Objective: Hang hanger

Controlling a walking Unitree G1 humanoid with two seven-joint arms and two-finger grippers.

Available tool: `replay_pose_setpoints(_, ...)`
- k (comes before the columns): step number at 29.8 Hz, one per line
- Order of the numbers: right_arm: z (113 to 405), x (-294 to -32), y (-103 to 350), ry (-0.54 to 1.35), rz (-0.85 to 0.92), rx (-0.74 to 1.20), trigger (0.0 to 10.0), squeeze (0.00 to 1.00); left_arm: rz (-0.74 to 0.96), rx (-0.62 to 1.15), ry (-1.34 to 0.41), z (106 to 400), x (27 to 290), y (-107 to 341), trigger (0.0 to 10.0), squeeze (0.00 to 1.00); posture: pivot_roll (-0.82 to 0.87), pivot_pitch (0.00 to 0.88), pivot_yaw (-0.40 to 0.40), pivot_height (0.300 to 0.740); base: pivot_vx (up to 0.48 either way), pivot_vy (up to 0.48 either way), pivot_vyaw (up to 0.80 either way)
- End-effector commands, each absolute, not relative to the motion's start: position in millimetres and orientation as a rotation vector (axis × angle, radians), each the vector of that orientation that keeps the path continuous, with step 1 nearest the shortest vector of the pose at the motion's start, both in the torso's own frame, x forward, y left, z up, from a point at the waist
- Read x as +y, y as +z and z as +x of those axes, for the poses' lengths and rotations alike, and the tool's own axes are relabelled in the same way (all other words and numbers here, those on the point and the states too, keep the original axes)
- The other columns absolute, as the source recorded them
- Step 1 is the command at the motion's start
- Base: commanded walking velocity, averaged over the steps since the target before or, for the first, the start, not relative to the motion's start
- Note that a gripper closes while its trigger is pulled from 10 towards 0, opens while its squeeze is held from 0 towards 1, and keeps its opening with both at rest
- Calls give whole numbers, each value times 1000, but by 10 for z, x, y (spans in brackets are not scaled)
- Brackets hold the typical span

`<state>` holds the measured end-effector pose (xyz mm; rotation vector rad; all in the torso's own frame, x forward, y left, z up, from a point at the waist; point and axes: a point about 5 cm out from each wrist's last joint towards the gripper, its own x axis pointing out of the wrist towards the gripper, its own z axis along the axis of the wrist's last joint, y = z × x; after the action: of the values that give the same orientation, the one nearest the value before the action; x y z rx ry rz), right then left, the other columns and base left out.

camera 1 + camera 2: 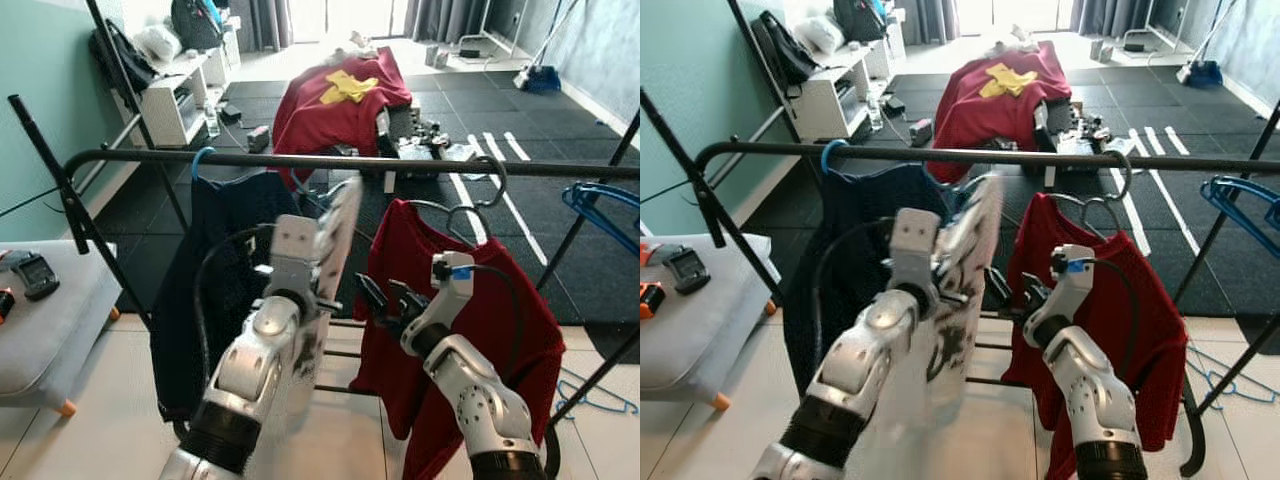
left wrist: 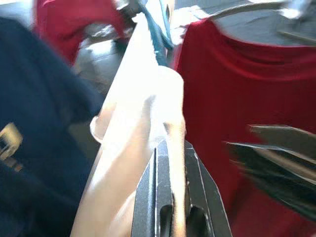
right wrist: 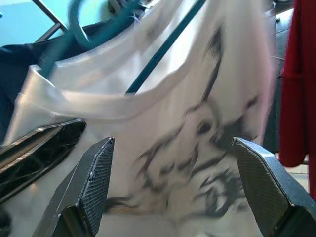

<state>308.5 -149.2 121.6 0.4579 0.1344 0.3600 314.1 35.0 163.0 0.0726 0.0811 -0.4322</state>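
A white printed shirt (image 1: 338, 235) on a teal hanger (image 3: 163, 49) is held up just below the black rack rail (image 1: 400, 162). It sits between a navy shirt (image 1: 215, 250) on a blue hanger and a red shirt (image 1: 480, 300) on a grey hanger. My left gripper (image 2: 170, 148) is shut on the white shirt's shoulder fabric, with the teal hanger hook (image 2: 158, 39) above it near the rail. To the right of the white shirt my right gripper (image 1: 385, 295) stands open; its two fingers (image 3: 94, 182) are spread wide, facing the shirt's print.
Blue hangers (image 1: 600, 205) hang at the rail's right end and another lies on the floor (image 1: 600, 400). A grey ottoman (image 1: 40, 330) with a black device (image 1: 35, 272) stands at the left. Behind the rack are a red-covered bed (image 1: 340, 100) and a white shelf (image 1: 175, 100).
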Motion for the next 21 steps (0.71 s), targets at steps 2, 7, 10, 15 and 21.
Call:
replay_pose_setpoints(2,3070,-1457,1201,367,468,146,10000,0,137,9,-547,3034,306,1684,10000,0,-145,74,62,740,0,0,0)
replay_pose_setpoints(7,3070,-1451,1202,368,471,147,10000,0,167,-45,-660,2960,298,1746,10000,0,-145,74,63,740,0,0,0)
replay_pose_setpoints(10,3068,-1450,1203,368,472,147,10000,0,244,-52,-722,2948,305,1743,10000,0,-145,74,63,740,0,0,0)
replay_pose_setpoints(15,3071,-1449,1204,367,472,146,10000,0,195,-63,-596,3100,488,1837,10000,0,-146,73,64,740,0,0,0)
replay_pose_setpoints(21,3071,-1451,1203,366,471,146,10000,0,110,-16,-384,3250,636,1848,10000,0,-148,73,64,740,0,0,0)
